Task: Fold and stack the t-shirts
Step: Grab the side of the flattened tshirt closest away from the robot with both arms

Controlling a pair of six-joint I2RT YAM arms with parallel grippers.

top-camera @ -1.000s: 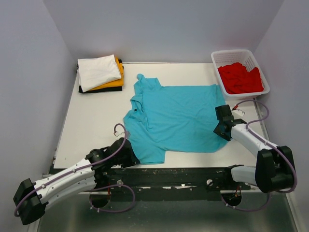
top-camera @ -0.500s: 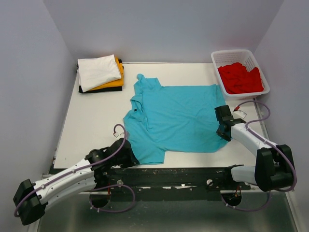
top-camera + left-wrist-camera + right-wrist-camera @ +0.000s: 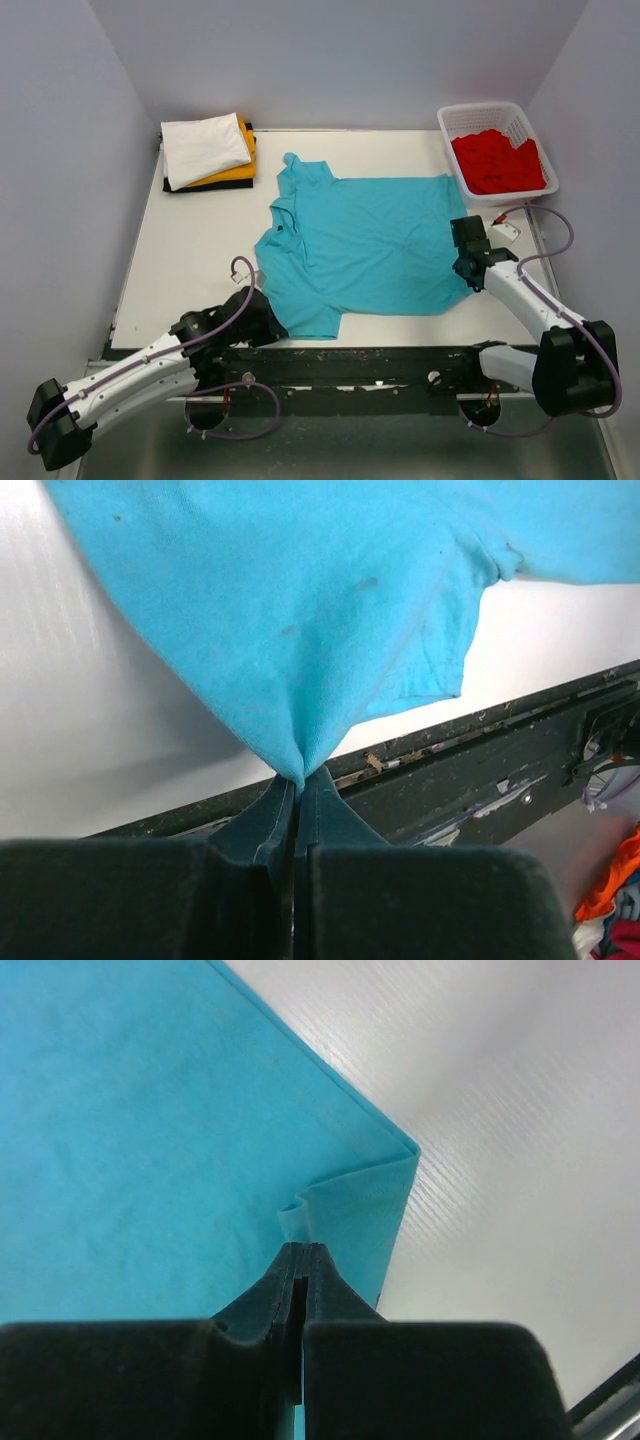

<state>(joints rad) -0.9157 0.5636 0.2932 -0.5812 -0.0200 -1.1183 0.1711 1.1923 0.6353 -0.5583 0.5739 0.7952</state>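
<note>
A teal t-shirt (image 3: 365, 245) lies spread flat on the white table (image 3: 190, 260), collar to the left and hem to the right. My left gripper (image 3: 265, 312) is shut on its near-left sleeve edge at the table's front; in the left wrist view the cloth (image 3: 300, 600) bunches into the closed fingertips of that gripper (image 3: 298, 780). My right gripper (image 3: 470, 265) is shut on the shirt's near-right hem corner; in the right wrist view a small fold of teal cloth (image 3: 345, 1205) puckers at its tips (image 3: 302, 1250). A red t-shirt (image 3: 495, 162) lies in the basket.
A folded stack sits at the back left: white t-shirt (image 3: 205, 148) over orange-yellow (image 3: 240, 172) over black (image 3: 210, 185). A white lattice basket (image 3: 497, 108) stands at the back right. The dark front rail (image 3: 380, 355) runs along the near edge, also in the left wrist view (image 3: 480, 770).
My right gripper has shifted slightly right and toward the back with the hem corner. My left arm has edged slightly, still holding the sleeve.
</note>
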